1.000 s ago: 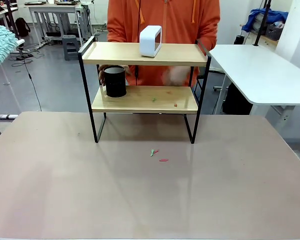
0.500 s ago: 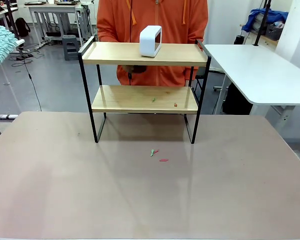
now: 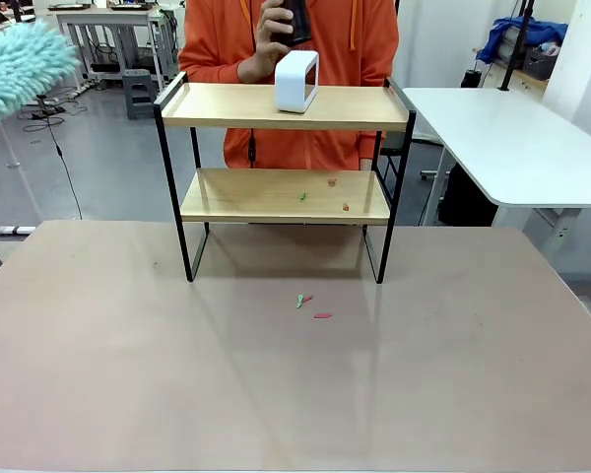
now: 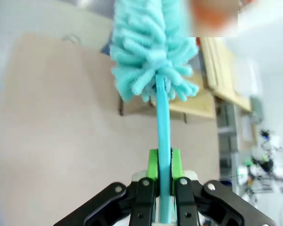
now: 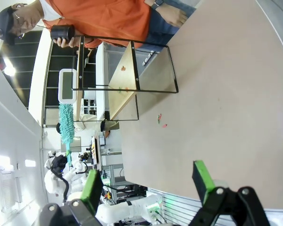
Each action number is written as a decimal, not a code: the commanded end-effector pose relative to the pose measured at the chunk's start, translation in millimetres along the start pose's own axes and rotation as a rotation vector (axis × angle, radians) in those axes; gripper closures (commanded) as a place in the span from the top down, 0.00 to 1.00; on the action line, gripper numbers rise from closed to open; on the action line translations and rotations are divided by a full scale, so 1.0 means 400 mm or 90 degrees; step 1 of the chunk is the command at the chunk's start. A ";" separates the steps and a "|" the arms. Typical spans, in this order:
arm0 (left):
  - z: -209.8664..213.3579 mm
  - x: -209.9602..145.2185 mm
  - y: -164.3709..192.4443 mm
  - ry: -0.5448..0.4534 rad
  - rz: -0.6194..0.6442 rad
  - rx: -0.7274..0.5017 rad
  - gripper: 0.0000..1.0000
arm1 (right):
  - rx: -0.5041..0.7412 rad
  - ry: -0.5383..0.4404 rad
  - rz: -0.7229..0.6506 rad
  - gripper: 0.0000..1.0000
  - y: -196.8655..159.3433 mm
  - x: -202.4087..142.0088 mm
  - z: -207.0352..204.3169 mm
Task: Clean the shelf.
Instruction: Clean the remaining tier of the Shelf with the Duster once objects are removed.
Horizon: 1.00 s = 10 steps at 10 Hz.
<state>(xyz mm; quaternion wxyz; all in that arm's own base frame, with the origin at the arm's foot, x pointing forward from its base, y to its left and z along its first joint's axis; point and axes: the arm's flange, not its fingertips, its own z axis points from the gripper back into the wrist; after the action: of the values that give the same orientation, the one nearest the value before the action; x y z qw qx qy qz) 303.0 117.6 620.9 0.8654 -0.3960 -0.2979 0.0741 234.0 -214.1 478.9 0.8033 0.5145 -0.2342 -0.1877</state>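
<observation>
Scraps (image 3: 345,207) on the shelf (image 3: 286,195) — left pincer (image 4: 164,162) tight on the teal duster (image 4: 151,52) — right pincer (image 5: 147,183) wide, empty.

The person (image 3: 217,49) wears an orange hooded top with matching drawstrings; the right wrist view adds blue jeans and a dark wristband. The left claw (image 4: 164,162) is built of black linked fingers with silver pivot screws, tipped with bright green pads (image 4: 152,162). The right claw (image 5: 147,181) is alike — black links, round pins, green pads.
</observation>
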 end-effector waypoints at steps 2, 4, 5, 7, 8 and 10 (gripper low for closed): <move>0.126 -0.087 -0.073 0.083 -0.154 -0.092 0.12 | 0.014 -0.007 0.015 1.00 0.004 0.007 0.001; 0.135 -0.160 -0.090 0.224 -0.261 -0.152 0.12 | 0.014 -0.007 0.015 1.00 0.004 0.007 0.001; 0.112 -0.189 -0.098 0.302 -0.291 -0.171 0.12 | 0.014 -0.007 0.015 1.00 0.004 0.007 0.001; 0.030 -0.248 -0.115 0.344 -0.332 -0.107 0.12 | 0.014 -0.007 0.015 1.00 0.004 0.007 0.001; -0.025 -0.270 -0.125 0.347 -0.331 -0.069 0.12 | 0.014 -0.007 0.015 1.00 0.004 0.007 0.001; -0.150 -0.314 -0.145 0.338 -0.330 0.007 0.12 | 0.014 -0.007 0.015 1.00 0.004 0.007 0.001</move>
<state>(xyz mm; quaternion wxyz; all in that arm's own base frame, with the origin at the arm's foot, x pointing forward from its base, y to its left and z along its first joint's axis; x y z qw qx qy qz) 228.1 13.9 586.4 0.8932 -0.3366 -0.1320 -0.2672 233.5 -214.6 478.9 0.8031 0.5143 -0.2347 -0.1882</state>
